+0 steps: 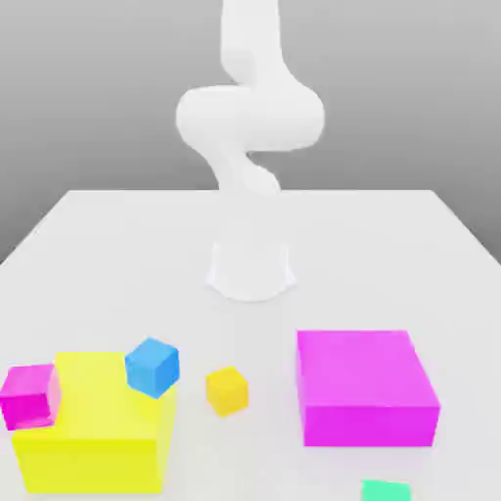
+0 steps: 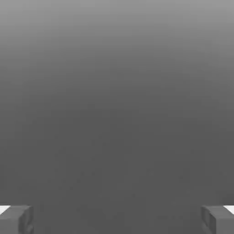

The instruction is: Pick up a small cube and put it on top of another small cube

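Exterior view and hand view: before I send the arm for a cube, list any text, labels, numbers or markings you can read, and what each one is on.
None: no text, number, label or sign can be read.
The green cube, blue cube, small magenta cube, small yellow cube, big yellow block and big magenta block have plain faces.
The white arm, table and claw are unmarked.

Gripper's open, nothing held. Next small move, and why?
Probably swing the open gripper out and down toward the small green cube at the table's near edge. Its fingers stand wide apart with nothing between them, and the cube lies untouched.
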`<state>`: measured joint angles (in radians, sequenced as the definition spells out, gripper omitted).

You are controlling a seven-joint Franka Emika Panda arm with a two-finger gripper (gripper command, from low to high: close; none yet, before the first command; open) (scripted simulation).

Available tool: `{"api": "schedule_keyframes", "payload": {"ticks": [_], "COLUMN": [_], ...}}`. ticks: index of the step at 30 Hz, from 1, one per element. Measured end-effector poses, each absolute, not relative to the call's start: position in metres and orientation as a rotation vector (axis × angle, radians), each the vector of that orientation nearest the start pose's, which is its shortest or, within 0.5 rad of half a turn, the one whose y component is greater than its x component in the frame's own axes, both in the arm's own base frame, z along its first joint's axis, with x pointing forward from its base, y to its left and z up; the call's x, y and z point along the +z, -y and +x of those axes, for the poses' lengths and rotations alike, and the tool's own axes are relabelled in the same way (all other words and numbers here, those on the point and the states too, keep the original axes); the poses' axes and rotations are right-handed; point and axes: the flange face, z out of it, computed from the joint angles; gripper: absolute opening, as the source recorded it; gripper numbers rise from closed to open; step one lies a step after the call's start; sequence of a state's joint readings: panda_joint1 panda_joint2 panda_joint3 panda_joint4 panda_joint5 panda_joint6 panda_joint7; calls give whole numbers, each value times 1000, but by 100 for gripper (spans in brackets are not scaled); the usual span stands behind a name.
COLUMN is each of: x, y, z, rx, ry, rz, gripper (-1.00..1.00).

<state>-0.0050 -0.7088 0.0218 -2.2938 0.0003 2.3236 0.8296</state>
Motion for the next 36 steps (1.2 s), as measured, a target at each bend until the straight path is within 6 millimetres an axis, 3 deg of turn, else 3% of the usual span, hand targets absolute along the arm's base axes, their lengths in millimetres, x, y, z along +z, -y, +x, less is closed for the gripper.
{"api": "schedule_keyframes", "payload": {"ticks": [8,16,23,30,34,35,36], "x": [578,451,329,204,142,134,134], "y": [-43,-80,-115,-145,-148,-148,-148], "z": [469,525,544,533,531,531,531], "rx": [-721,-477,-252,-24,-1,0,0], "ry": [-1166,-1254,-1321,-1391,-1399,-1399,-1399], "rz": [-2587,-2684,-2757,-2808,-2812,-2813,-2813], "gripper": [0,0,0,0,0,-100,-100]}}
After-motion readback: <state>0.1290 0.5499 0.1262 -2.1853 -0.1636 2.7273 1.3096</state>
